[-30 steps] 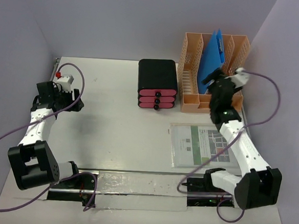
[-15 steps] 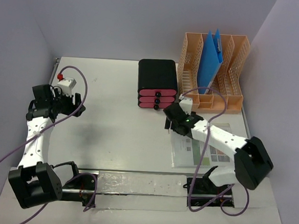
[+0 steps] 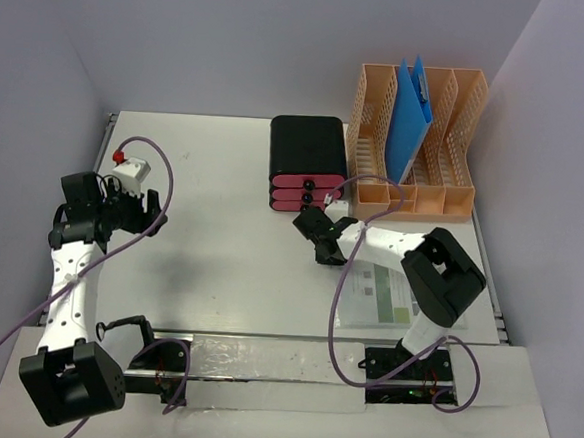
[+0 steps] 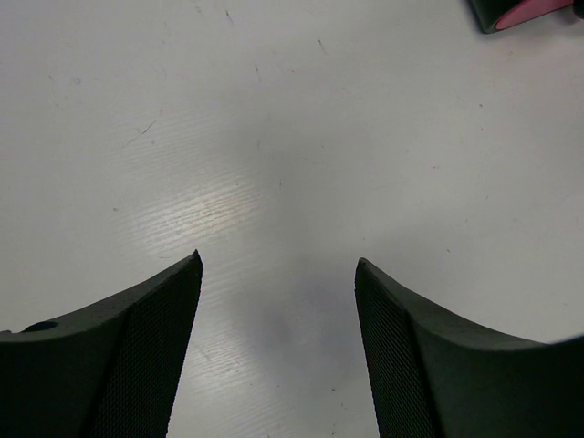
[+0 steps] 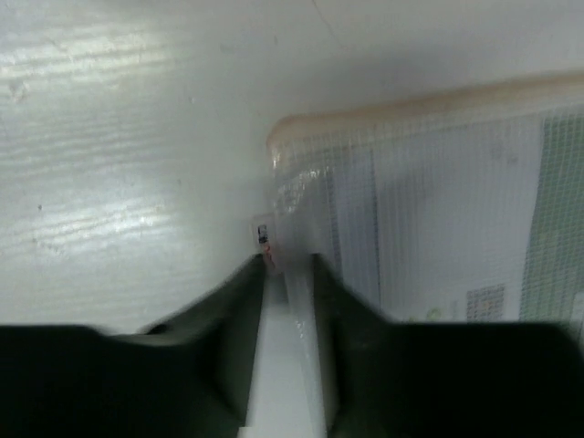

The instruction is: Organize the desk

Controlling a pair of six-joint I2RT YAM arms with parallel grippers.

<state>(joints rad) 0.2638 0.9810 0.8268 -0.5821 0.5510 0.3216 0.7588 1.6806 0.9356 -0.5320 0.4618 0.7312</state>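
Note:
The desk [image 3: 219,264] is a wide white tabletop. A clear mesh document pouch [image 3: 382,291] holding printed sheets lies flat at its right front. My right gripper [image 3: 316,239] is low at the pouch's left edge. In the right wrist view the pouch [image 5: 429,201] fills the right side, and my right gripper [image 5: 290,260] is closing on its pale edge strip beside a small zipper tab. My left gripper [image 3: 151,204] hovers over the left of the desk. In the left wrist view my left gripper [image 4: 278,265] stands open over the bare desk [image 4: 274,137], holding nothing.
A black box with pink drawers [image 3: 306,165] stands at the back centre; its corner [image 4: 529,11] shows in the left wrist view. An orange slotted file rack [image 3: 447,150] holding a blue folder [image 3: 410,107] stands at the back right. A metal rail [image 3: 262,362] runs along the near edge.
My right arm swung from the file rack down to the pouch's left edge, and its jaws are closing on that edge. The left arm shifted only slightly.

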